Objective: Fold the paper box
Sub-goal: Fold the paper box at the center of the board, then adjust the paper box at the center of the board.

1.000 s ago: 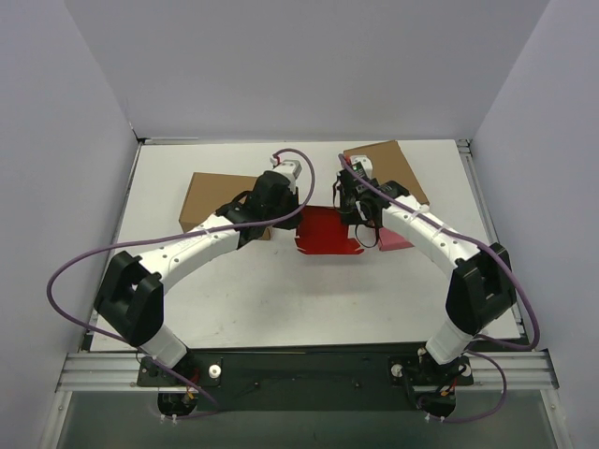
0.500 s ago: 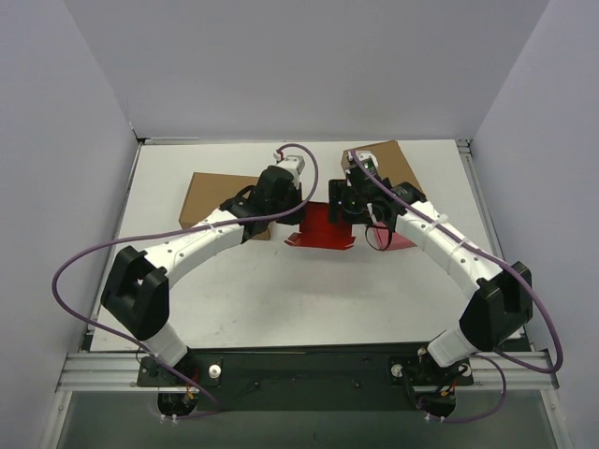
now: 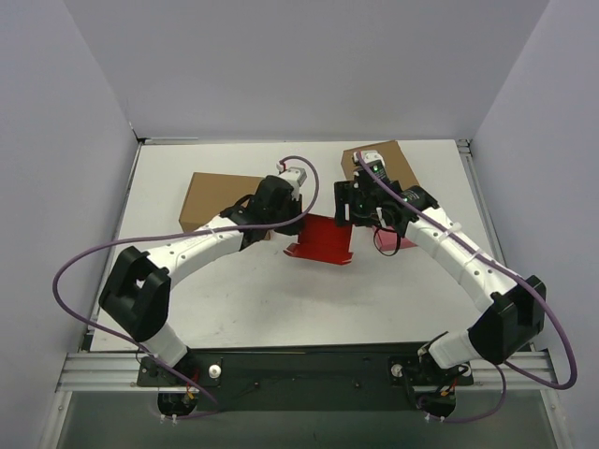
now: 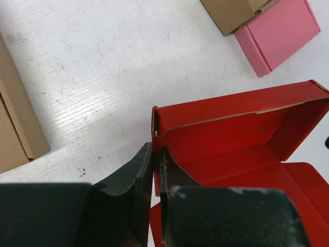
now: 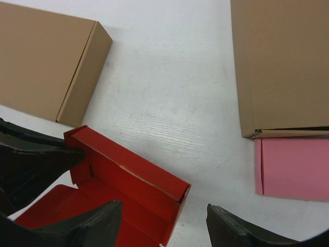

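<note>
The red paper box (image 3: 323, 241) lies mid-table as an open tray with its far wall and side walls standing. In the left wrist view the box (image 4: 231, 134) has its left wall pinched between my left gripper (image 4: 157, 157) fingers. In the top view the left gripper (image 3: 292, 227) sits at the box's left end. My right gripper (image 3: 353, 217) is at the box's right back corner. In the right wrist view it (image 5: 164, 229) is open and straddles the right wall of the box (image 5: 128, 180) from above, touching nothing.
A brown box (image 3: 211, 201) lies back left under the left arm. Another brown box (image 3: 398, 168) lies back right, with a small pink box (image 3: 388, 240) in front of it, just right of the red box. Grey walls enclose the table.
The red box has shifted slightly toward the front left, its near edge lower in the top view. The right arm's elbow has swung out to the right. The left gripper stays at the box's left end.
</note>
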Controlling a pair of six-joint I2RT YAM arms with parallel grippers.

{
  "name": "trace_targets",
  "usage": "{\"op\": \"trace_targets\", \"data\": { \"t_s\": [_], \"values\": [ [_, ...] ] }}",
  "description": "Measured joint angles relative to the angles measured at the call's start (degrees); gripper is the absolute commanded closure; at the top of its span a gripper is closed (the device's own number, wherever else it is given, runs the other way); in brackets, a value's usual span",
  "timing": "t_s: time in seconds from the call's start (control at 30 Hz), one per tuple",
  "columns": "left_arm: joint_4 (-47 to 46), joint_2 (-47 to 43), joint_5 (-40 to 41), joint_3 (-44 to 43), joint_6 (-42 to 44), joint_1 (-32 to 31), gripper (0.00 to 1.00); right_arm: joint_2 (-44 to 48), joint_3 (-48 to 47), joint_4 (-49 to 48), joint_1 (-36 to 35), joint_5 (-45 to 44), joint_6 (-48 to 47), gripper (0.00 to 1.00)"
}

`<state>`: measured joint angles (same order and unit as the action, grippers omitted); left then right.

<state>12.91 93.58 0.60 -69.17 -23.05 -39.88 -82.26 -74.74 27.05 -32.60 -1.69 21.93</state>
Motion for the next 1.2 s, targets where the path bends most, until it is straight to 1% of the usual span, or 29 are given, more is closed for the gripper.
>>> {"op": "trace_targets", "data": {
  "t_s": [0.1, 0.27, 0.37, 0.5, 0.83, 1.1, 1.2],
  "values": [
    [-0.76, -0.83, -2.36, 1.46, 0.85, 0.31, 1.0, 0.11, 0.13, -0.13, 0.09, 0.81, -4.79, 0.34],
    [-2.69, -2.1, -7.65, 2.21, 1.29, 1.42, 1.0, 1.16, 1.36, -1.11, 0.76, 7.87, -13.2, 0.37],
    [-3.21, -2.21, -9.86, 2.27, 1.51, 2.21, 1.0, 2.19, 2.89, -1.77, 0.81, 11.87, -16.44, 0.37],
    [-3.04, -2.32, -11.89, 3.28, 2.21, 2.82, 1.0, 3.1, 5.05, -2.97, 0.92, 14.08, -18.86, 0.39],
    [-2.64, -3.89, -14.08, 3.91, 4.5, 3.19, 1.0, 3.08, 5.66, -3.26, -0.15, 12.85, -24.28, 0.41],
    [-2.62, -4.66, -17.86, 4.07, 5.75, 3.02, 1.0, 2.56, 5.66, -4.63, -3.89, 7.39, -28.83, 0.42],
    [-2.56, -4.76, -18.84, 4.07, 6.05, 2.97, 1.0, 2.4, 5.66, -5.7, -5.22, 5.07, -30.08, 0.5]
  ]
}}
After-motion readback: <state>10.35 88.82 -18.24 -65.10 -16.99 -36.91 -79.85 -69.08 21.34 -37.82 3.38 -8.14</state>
